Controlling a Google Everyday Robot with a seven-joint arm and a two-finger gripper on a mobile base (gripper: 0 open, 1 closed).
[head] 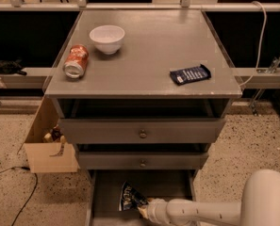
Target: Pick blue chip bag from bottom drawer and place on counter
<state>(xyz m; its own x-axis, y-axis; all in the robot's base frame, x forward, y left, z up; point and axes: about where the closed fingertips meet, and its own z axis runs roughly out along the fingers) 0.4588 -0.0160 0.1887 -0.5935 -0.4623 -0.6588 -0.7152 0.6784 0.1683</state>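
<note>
The blue chip bag [130,197] is crumpled in my gripper, being lifted from the open bottom drawer [168,185], at the lower edge of the camera view. My white arm reaches in from the lower right, and my gripper [143,208] is at the bag's lower right edge, holding it. The counter [149,55] is the grey square top of the cabinet above.
On the counter stand a white bowl [107,38], an orange can on its side [76,61] and a small flat dark-blue packet [190,74]. Two upper drawers with round knobs [143,134] are shut. A cardboard box [47,147] sits on the floor to the left.
</note>
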